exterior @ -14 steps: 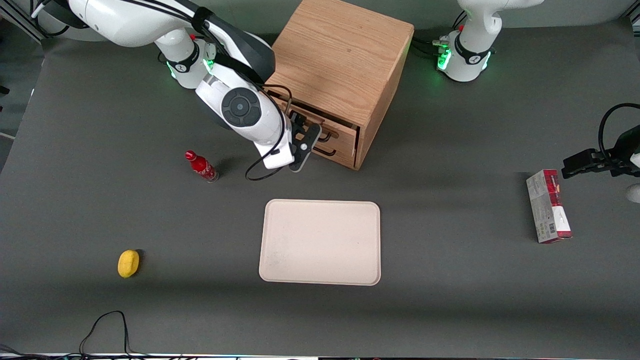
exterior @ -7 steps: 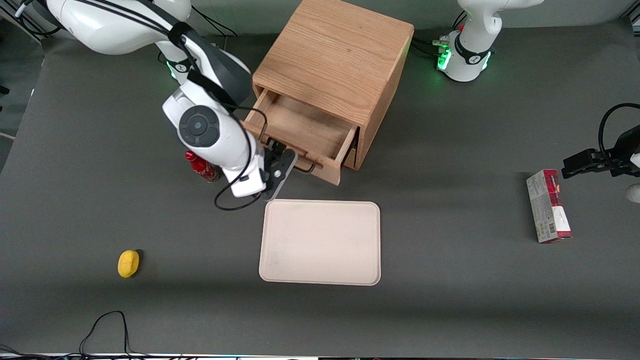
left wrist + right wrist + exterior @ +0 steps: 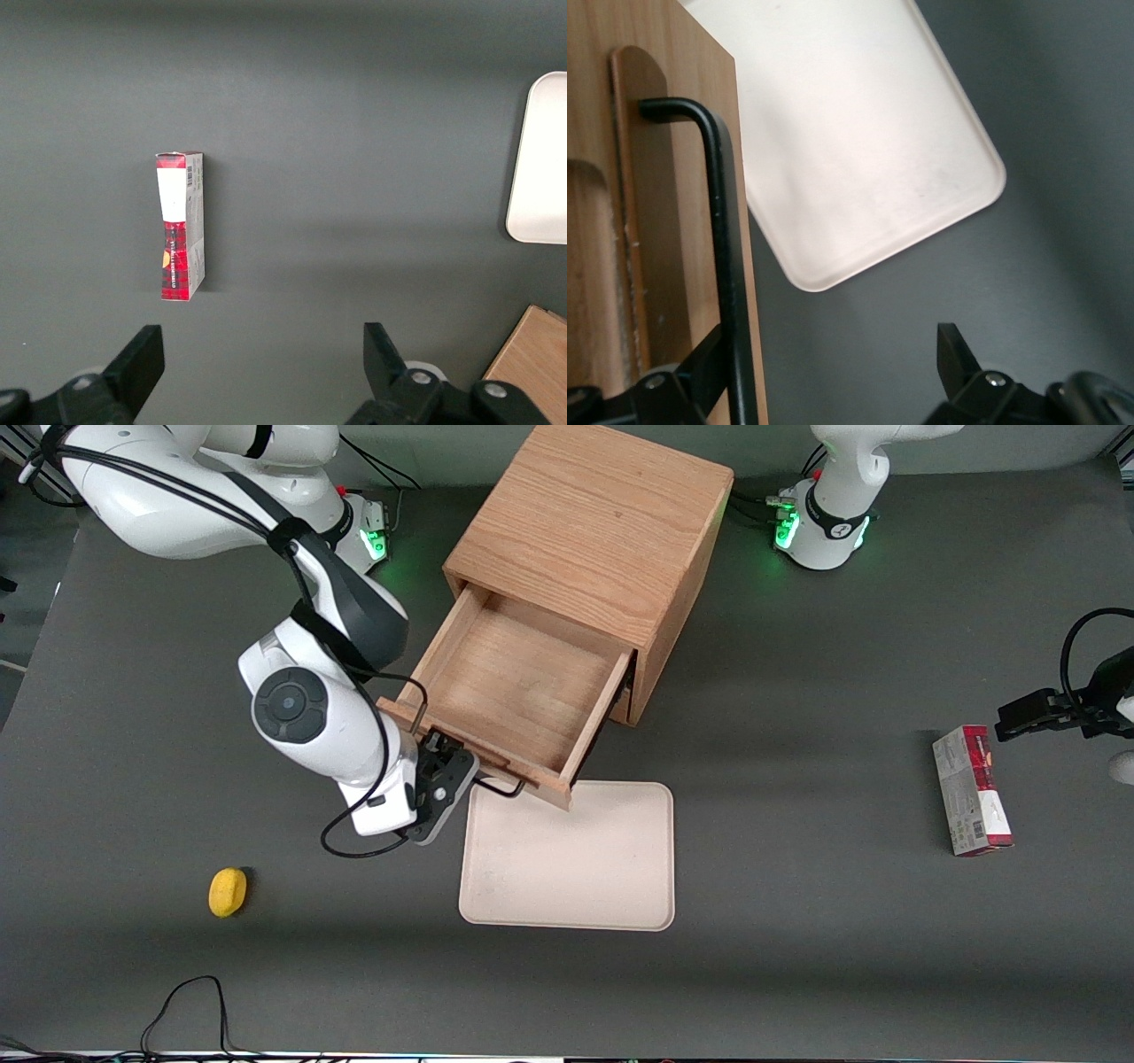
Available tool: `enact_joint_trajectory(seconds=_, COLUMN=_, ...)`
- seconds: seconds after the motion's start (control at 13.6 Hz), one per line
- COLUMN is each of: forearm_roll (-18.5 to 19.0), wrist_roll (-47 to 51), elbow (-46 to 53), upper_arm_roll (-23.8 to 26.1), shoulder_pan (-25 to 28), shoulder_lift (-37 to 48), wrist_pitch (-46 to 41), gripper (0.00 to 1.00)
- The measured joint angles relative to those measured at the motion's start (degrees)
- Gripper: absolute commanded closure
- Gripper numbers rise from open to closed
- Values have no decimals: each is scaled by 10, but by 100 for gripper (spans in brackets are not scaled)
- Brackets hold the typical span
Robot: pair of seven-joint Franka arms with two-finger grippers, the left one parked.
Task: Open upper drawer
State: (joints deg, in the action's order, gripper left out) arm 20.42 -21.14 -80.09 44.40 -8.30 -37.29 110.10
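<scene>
The upper drawer [image 3: 518,682] of the oak cube cabinet [image 3: 594,522] stands pulled far out, its bare wooden floor showing. Its front panel [image 3: 620,221] carries the thin black wire handle [image 3: 722,221], which also shows in the front view [image 3: 505,787]. My right gripper [image 3: 450,769] is at the drawer's front, nearer the front camera than the cabinet. In the right wrist view the gripper [image 3: 833,363] is open, jaws wide apart, with the handle running between them close against one finger [image 3: 709,359]. The lower drawer is mostly hidden under the upper one.
A beige tray [image 3: 567,859] lies on the dark mat just in front of the drawer, whose front corner overhangs it; it also shows in the right wrist view [image 3: 850,133]. A yellow lemon [image 3: 227,891] lies toward the working arm's end, a red box [image 3: 972,790] toward the parked arm's.
The upper drawer went from nearly shut to far open. My gripper moved toward the front camera with the handle, and the arm now hides the red bottle.
</scene>
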Motion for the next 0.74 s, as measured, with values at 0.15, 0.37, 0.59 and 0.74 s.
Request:
enact_joint_trajectory(seconds=0.15, forearm_roll=0, wrist_roll=-3, elbow=16, upper_arm_roll=-16, shoulder_pan=-1, shoulder_lift=-4, wrist_pitch=0, gripper=0)
enact_joint_trajectory(seconds=0.37, forearm_roll=1, wrist_roll=-4, elbow=27, upper_arm_roll=-17, shoulder_pan=0, shoulder_lift=0, wrist_pitch=-8, gripper=0)
enact_joint_trajectory(seconds=0.59, forearm_roll=-1, wrist_roll=-4, elbow=90, upper_arm_roll=-20, shoulder_pan=-7, shoulder_lift=22, wrist_pitch=-58, gripper=0)
enact_joint_trajectory(seconds=0.74, forearm_roll=-34, wrist_roll=-2, elbow=145, upper_arm_roll=-37, shoulder_pan=-19, shoulder_lift=38, wrist_pitch=-120, gripper=0)
